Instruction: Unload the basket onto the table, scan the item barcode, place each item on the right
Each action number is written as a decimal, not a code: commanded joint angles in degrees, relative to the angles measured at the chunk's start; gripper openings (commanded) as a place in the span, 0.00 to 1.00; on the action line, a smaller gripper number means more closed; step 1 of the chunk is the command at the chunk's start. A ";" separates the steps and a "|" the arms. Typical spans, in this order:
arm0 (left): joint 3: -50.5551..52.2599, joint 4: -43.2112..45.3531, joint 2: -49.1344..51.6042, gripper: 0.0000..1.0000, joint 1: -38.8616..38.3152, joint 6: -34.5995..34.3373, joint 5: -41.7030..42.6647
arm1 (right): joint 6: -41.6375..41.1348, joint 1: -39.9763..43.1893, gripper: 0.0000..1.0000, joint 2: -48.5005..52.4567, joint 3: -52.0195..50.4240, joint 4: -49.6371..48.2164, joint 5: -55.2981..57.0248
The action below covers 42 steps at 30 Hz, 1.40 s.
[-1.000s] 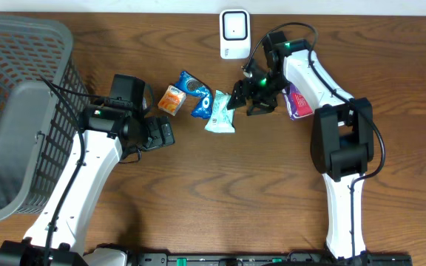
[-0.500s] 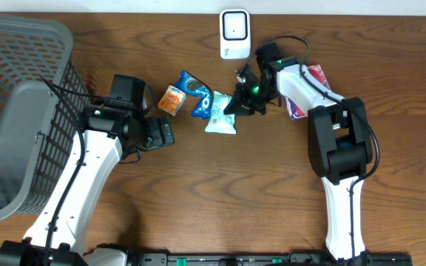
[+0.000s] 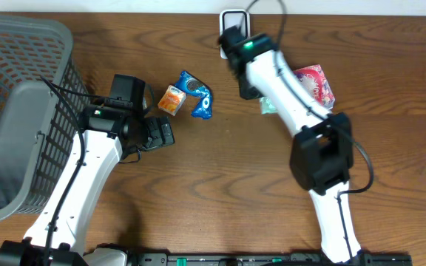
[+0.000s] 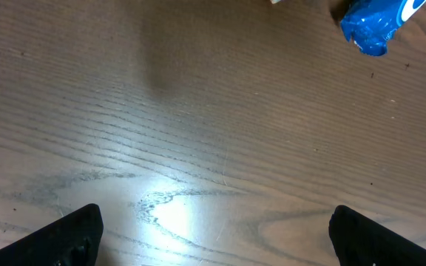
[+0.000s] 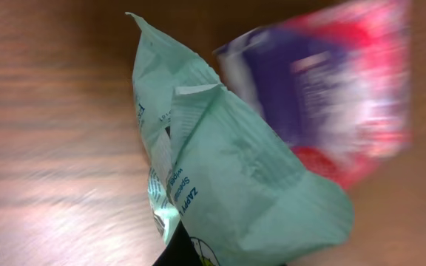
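Note:
The item, a pale mint-green snack packet (image 5: 235,170), fills the right wrist view, and my right gripper (image 5: 187,255) is shut on its lower edge. From overhead only a corner of the packet (image 3: 267,106) shows under the right arm, next to a pink and purple packet (image 3: 315,83). The white scanner (image 3: 233,15) stands at the table's back edge, partly covered by the right arm. My left gripper (image 3: 167,134) hangs open over bare wood, its fingertips (image 4: 72,236) wide apart, and holds nothing.
A blue packet (image 3: 202,103) and an orange one (image 3: 171,100) lie left of centre; the blue packet (image 4: 376,26) shows at the top of the left wrist view. A large grey basket (image 3: 21,111) takes up the left side.
My right gripper shut on the mint packet, lifted it away from beside the blue packet and swung it right towards the pink packet. The left arm stayed still.

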<state>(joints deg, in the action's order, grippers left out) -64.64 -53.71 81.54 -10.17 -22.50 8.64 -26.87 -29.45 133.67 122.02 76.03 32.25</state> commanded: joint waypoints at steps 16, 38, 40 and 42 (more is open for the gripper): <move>0.42 -0.22 0.13 0.98 0.09 0.33 -0.35 | -4.35 -10.86 0.38 11.85 2.56 -3.39 0.68; 0.42 -0.22 0.13 0.98 0.09 0.33 -0.35 | 21.84 6.75 0.53 11.96 14.05 11.93 -38.73; 0.42 -0.22 0.13 0.98 0.09 0.33 -0.35 | 21.75 6.45 0.53 11.96 9.33 8.00 -38.62; 0.42 -0.22 0.13 0.98 0.09 0.33 -0.35 | 20.35 6.21 0.52 11.96 5.81 4.48 -38.58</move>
<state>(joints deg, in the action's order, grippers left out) -64.64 -53.74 81.54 -10.17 -22.48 8.64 -7.18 -22.61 145.58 131.52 82.72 -4.08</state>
